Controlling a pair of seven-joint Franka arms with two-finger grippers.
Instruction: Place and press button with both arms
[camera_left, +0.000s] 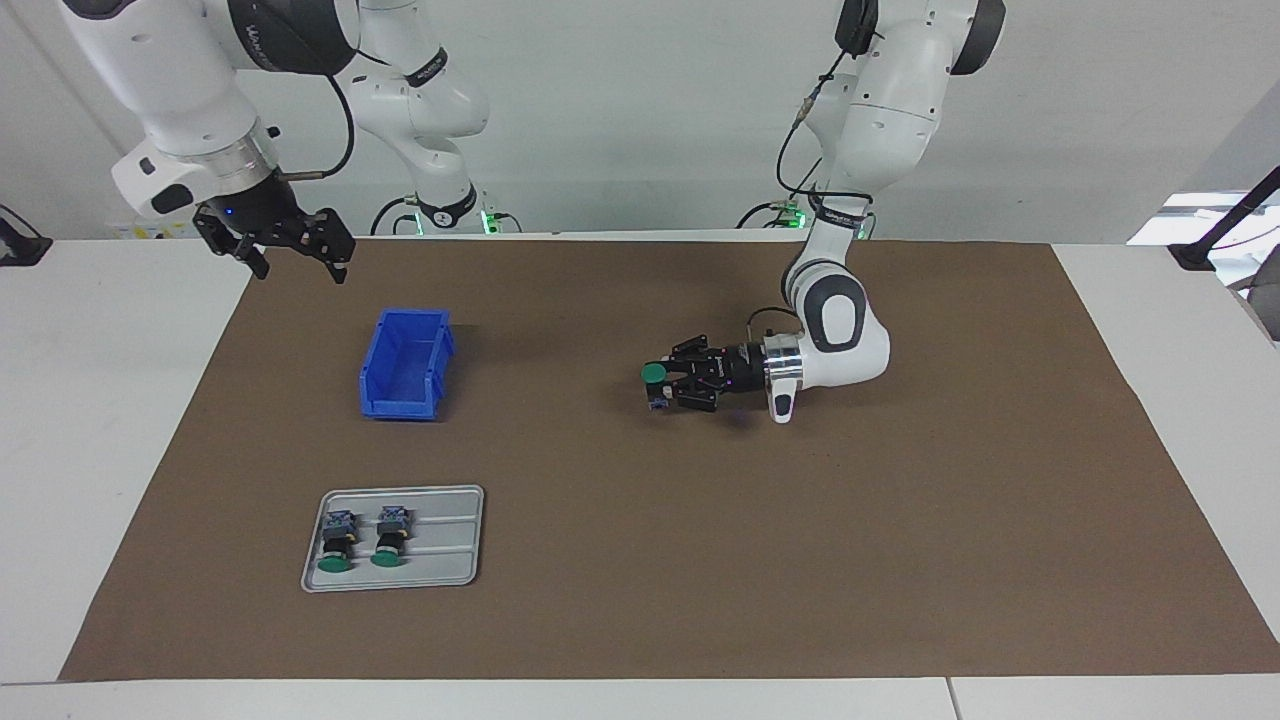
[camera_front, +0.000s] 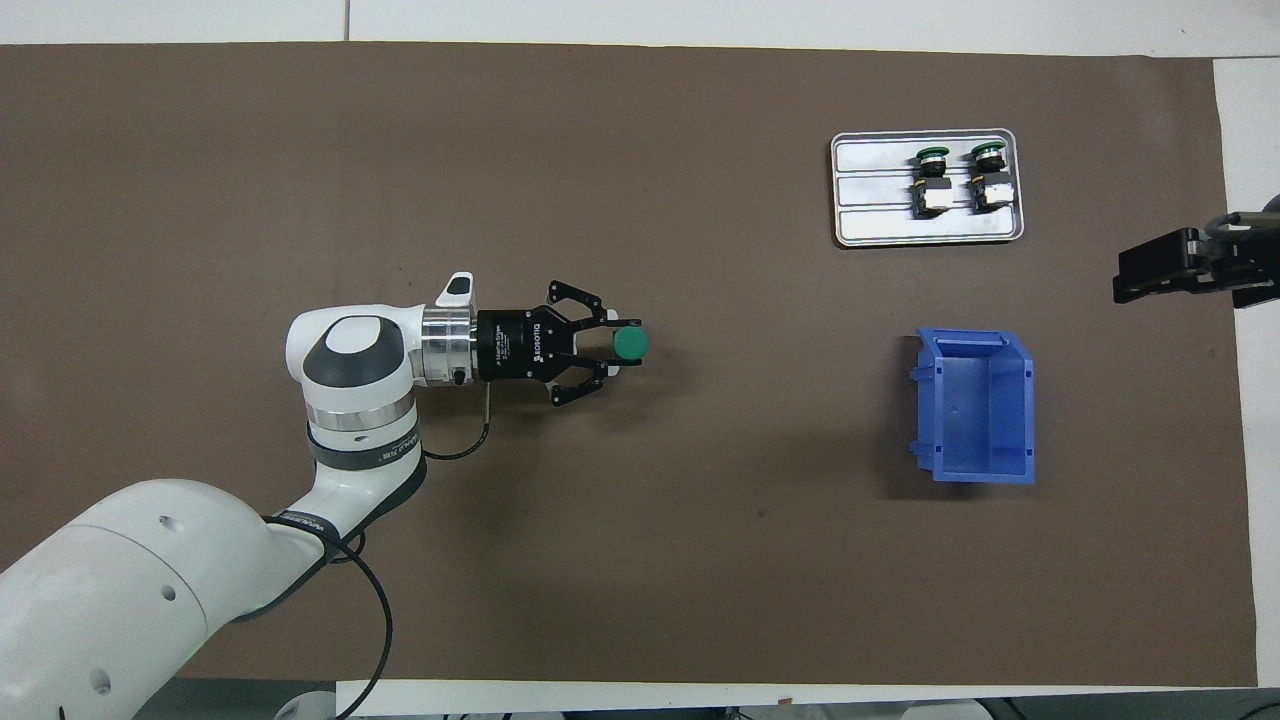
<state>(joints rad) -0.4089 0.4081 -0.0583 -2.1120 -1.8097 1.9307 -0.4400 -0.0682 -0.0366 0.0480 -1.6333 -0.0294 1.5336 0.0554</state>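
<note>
Tray: grey metal, I see it farthest from the robots, toward the right arm's end of the brown mat.
Spare buttons: two lying side by side in the tray, green caps pointing away from the robots.
Bin: blue plastic, open top, on the mat nearer to the robots than the tray.
Left arm: reaches in low, wrist turned so the hand lies level just above the middle of the mat.
Left gripper: I read the fingers as pinching the button by its black body.
Button: held in the left gripper, upright, green cap on top, blue-grey block below; whether the block touches the mat I can't tell.
Right arm: waits.
Right gripper: raised over the mat's edge at its own end, fingers spread wide, nothing between them.
</note>
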